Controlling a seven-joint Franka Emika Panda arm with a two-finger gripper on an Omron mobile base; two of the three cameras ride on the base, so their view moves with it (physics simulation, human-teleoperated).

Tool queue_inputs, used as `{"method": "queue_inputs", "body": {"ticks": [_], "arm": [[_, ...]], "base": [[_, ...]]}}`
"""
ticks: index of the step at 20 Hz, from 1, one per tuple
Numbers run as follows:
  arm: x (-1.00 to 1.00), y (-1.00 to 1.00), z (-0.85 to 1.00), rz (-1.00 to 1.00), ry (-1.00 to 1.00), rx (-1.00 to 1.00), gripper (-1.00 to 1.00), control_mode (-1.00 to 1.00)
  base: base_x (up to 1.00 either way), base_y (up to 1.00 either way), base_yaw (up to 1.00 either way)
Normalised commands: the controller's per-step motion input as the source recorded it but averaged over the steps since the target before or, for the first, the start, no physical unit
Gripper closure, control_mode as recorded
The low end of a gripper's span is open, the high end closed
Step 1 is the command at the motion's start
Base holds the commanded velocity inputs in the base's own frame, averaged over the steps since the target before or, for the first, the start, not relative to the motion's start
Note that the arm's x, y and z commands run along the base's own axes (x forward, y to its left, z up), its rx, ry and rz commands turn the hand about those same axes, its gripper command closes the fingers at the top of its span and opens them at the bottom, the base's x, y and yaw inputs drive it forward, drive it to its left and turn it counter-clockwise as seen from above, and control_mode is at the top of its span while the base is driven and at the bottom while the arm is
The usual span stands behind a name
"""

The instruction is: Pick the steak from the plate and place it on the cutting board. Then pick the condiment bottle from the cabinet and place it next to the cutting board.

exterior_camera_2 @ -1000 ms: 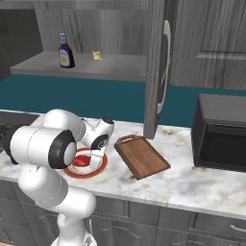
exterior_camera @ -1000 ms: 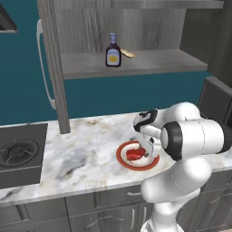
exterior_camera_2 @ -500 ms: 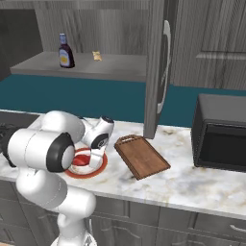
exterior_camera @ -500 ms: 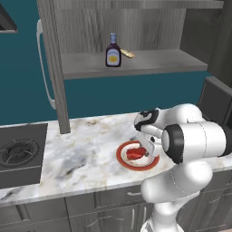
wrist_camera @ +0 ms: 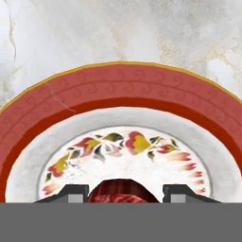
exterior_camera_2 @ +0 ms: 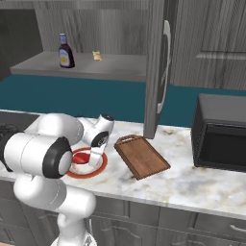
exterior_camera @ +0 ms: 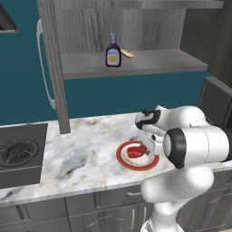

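Note:
The plate (exterior_camera: 125, 161) (exterior_camera_2: 99, 168) (wrist_camera: 121, 85), red-rimmed with a patterned cream centre, lies on the marble counter. Just above it hangs the red steak (exterior_camera: 135, 151) (exterior_camera_2: 81, 156) (wrist_camera: 124, 191). My gripper (exterior_camera: 144, 147) (exterior_camera_2: 94, 156) (wrist_camera: 125, 195) points down onto the plate and is shut on the steak, one fingertip against each side. The steak is just clear of the plate. The wooden cutting board (exterior_camera_2: 141, 157) lies just right of the plate. The dark condiment bottle (exterior_camera: 113, 50) (exterior_camera_2: 65, 51) stands upright on the open shelf of the grey cabinet (exterior_camera: 149, 63) (exterior_camera_2: 110, 69).
A small yellowish oblong item (exterior_camera: 128, 54) (exterior_camera_2: 97, 56) lies beside the bottle. The cabinet's side panel (exterior_camera: 54, 68) (exterior_camera_2: 156, 67) comes down to the counter behind the board. A black microwave (exterior_camera_2: 221, 139) stands at the right, a stove burner (exterior_camera: 20, 152) at the left.
The hand has stayed low over the plate. Its fingers have drawn very slightly closer around the steak.

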Motion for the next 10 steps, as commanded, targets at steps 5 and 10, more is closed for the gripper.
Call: {"method": "queue_inputs", "body": {"ticks": [5, 10], "arm": [[0.00, -0.13, 0.17, -0.03, 0.00, 0.00, 1.00, -1.00], [-0.01, -0.12, 0.22, -0.02, 0.00, 0.01, 1.00, -1.00]], "base": [[0.00, 0.00, 0.00], [0.00, 0.00, 0.00]]}}
